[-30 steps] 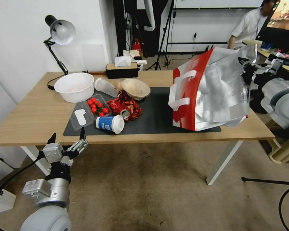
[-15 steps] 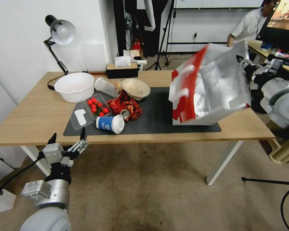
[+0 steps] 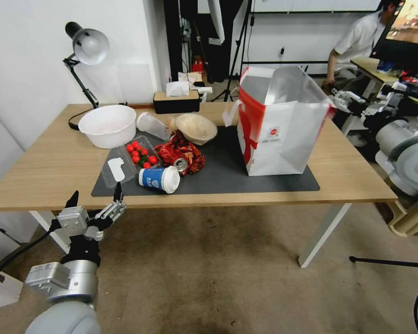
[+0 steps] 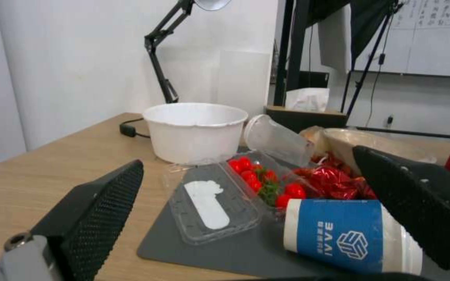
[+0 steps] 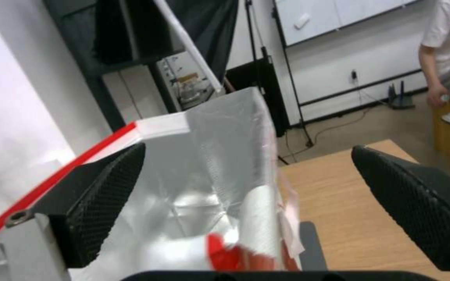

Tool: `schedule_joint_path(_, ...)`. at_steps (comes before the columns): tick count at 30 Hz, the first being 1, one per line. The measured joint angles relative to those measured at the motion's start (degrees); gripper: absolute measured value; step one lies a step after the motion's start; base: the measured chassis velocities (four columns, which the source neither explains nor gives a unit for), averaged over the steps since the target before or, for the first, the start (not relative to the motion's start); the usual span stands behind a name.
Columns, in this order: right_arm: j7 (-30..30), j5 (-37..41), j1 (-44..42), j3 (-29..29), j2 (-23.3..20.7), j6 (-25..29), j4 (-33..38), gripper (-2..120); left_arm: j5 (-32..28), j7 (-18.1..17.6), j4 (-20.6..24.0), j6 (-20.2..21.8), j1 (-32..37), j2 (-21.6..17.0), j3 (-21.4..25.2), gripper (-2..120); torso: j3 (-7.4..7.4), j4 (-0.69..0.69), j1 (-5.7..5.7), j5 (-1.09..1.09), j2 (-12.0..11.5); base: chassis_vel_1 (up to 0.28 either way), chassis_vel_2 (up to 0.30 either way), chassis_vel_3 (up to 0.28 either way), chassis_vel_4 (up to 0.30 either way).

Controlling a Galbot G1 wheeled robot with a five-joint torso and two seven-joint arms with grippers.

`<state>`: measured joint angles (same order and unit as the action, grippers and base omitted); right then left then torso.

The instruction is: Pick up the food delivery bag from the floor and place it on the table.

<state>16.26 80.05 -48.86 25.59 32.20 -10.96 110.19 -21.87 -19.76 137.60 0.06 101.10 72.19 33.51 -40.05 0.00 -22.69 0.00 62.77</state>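
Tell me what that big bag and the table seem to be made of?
The bag looks like stiff white paper with a red band: it stands boxy with sharp creases. Its inside shines silver, probably foil lining. The table top looks like light wood or wood-look laminate, showing grain, on white, seemingly metal legs.

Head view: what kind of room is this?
Probably a lab or studio set up as an office: a light-wood table with a desk lamp, tripod stands behind, and a monitor on a cluttered desk.
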Motion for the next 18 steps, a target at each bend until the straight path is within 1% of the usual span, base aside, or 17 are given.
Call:
schedule_joint_path(1,0.0,0.0,0.0,0.0,0.0,0.0,0.0,100,0.0,0.0,0.0,0.0,0.0,0.0,0.0,100,0.0,0.0,0.0,0.0,0.0,0.0,0.0,0.0,0.0)
schedule_joint_path(2,-1.17,-2.01,-0.79,0.26,-0.11,0.19,0.22,100,0.0,0.02,0.04,0.01,0.03,0.0,0.06,100,0.0,0.0,0.0,0.0,0.0,0.0,0.0,0.0,0.0)
schedule_joint_path(3,-2.77,-5.13,-1.69,0.54,-0.25,0.9,0.27,100,0.0,0.07,0.09,0.05,0.07,0.0,0.11,100,0.0,0.0,0.0,0.0,0.0,0.0,0.0,0.0,0.0)
schedule_joint_path(4,-5.65,-10.21,-3.25,1.12,-0.55,2.77,0.27,100,0.0,0.25,0.14,0.16,0.14,0.0,0.19,100,0.0,0.0,0.0,0.0,0.0,0.0,0.0,0.0,0.0)
schedule_joint_path(5,-5.65,-10.21,-3.25,1.12,-0.55,2.77,0.27,100,0.0,0.25,0.14,0.16,0.14,0.0,0.19,100,0.0,0.0,0.0,0.0,0.0,0.0,0.0,0.0,0.0)
schedule_joint_path(7,-8.72,-16.05,-6.62,2.73,-1.01,5.47,1.46,100,-0.1,0.91,0.25,0.38,0.28,0.04,0.44,100,0.0,-0.02,0.0,0.01,0.0,0.0,0.0,0.0,0.0)
schedule_joint_path(9,-10.51,-19.7,-10.12,4.82,-1.11,7.46,3.44,100,-0.17,1.77,0.25,0.37,0.3,0.07,0.8,100,0.0,0.0,0.0,-0.01,0.0,0.0,0.0,0.0,0.0)
schedule_joint_path(10,-10.51,-19.7,-10.12,4.82,-1.11,7.46,3.44,100,-0.17,1.77,0.25,0.37,0.3,0.07,0.8,100,0.0,0.0,0.0,-0.01,0.0,0.0,0.0,0.0,0.0)
schedule_joint_path(12,-12.28,-23.96,-13.95,6.51,-0.73,10.13,5.17,100,-0.22,2.62,-0.04,0.28,0.23,0.08,1.1,100,0.01,-0.01,0.0,-0.01,0.0,0.0,0.0,0.0,0.0)
schedule_joint_path(13,-12.28,-23.96,-13.95,6.51,-0.73,10.13,5.17,100,-0.22,2.62,-0.04,0.28,0.23,0.08,1.1,100,0.01,-0.01,0.0,-0.01,0.0,0.0,0.0,0.0,0.0)
schedule_joint_path(15,-13.46,-28.75,-17.57,7.38,0.35,13.31,6.81,100,-0.19,3.52,-0.67,0.04,0.12,0.11,1.44,100,0.01,-0.01,0.01,-0.01,0.0,0.0,0.0,0.0,0.0)
schedule_joint_path(16,-13.46,-28.75,-17.57,7.38,0.35,13.31,6.81,100,-0.19,3.52,-0.67,0.04,0.12,0.11,1.44,100,0.01,-0.01,0.01,-0.01,0.0,0.0,0.0,0.0,0.0)
schedule_joint_path(18,-13.6,-32.34,-20.98,7.6,2.16,15.35,8.41,100,-0.06,4.42,-1.19,-0.44,0.23,0.24,2.09,100,0.01,0.01,0.01,-0.01,0.0,0.0,0.0,0.0,0.0)
